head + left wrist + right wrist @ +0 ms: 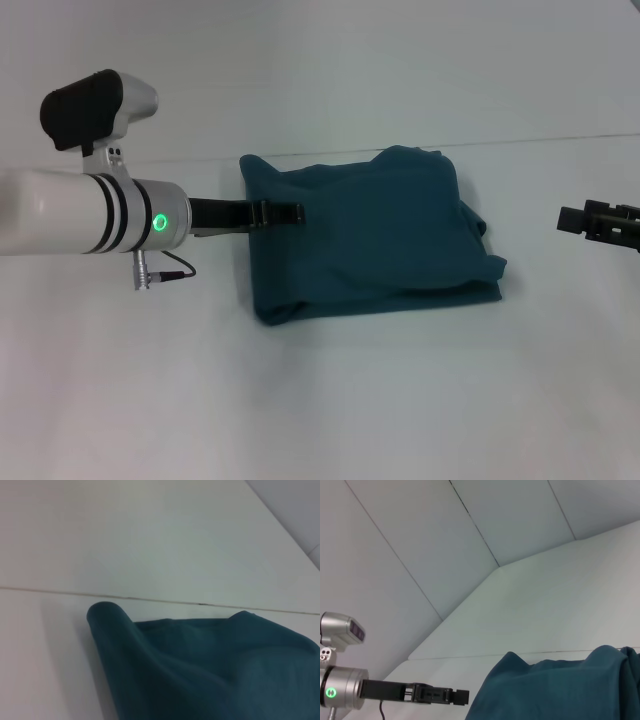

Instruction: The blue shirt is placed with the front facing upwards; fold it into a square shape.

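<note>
Left arm's white forearm, with a lit green ring, fills the near left of the head view; its black left hand (285,212) reaches out level over the left edge of the blue shirt (370,235). Fingers are wide open, seen edge-on as one slim bar, tips above the cloth; no fabric is pinched. The right wrist view shows the same hand (457,696) side-on, tip just beside the shirt's raised edge (555,687).

Shirt: dark teal, folded to a roughly square bundle, lying on the white bench (330,400) about midway between left and right edges, toward the far edge, its far side near a thin seam line. Top layer rumpled; far-left corner stands up in a rounded hump (107,617). Right side shows stacked layers bulging out unevenly. No lettering visible on the upward face.

Right hand (580,220): near the right edge of the bench, well apart from the shirt, holding nothing; finger spread cannot tell.
</note>
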Robot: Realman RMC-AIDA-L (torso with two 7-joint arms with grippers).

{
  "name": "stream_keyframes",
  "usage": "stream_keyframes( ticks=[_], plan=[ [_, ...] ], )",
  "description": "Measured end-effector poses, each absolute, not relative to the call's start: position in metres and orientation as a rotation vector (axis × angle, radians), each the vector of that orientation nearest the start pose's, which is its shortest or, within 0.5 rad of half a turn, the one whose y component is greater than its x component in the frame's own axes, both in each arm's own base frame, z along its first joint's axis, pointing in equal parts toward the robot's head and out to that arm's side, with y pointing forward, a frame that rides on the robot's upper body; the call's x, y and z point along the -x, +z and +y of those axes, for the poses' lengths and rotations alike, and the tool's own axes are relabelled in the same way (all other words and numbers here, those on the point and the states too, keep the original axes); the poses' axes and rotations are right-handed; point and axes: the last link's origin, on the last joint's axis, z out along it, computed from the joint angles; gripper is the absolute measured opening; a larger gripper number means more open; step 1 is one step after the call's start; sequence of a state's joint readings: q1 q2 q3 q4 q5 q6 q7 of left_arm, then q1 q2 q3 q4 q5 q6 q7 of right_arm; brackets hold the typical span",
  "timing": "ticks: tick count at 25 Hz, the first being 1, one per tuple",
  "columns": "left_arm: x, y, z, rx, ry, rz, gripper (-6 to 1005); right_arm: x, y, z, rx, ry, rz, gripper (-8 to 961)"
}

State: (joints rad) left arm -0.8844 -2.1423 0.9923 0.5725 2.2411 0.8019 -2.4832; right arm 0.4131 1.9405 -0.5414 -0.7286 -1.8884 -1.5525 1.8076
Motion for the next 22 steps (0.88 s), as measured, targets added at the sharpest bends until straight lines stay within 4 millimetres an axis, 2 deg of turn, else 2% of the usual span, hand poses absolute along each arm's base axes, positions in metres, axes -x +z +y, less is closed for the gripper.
stream_keyframes(
  ticks=[22],
  plan=[
    [0.183,-0.082,0.446,2.159,-0.33,-1.473,919,-0.308,0.095,0.335,2.298,0.866,1.135,924]
  ],
)
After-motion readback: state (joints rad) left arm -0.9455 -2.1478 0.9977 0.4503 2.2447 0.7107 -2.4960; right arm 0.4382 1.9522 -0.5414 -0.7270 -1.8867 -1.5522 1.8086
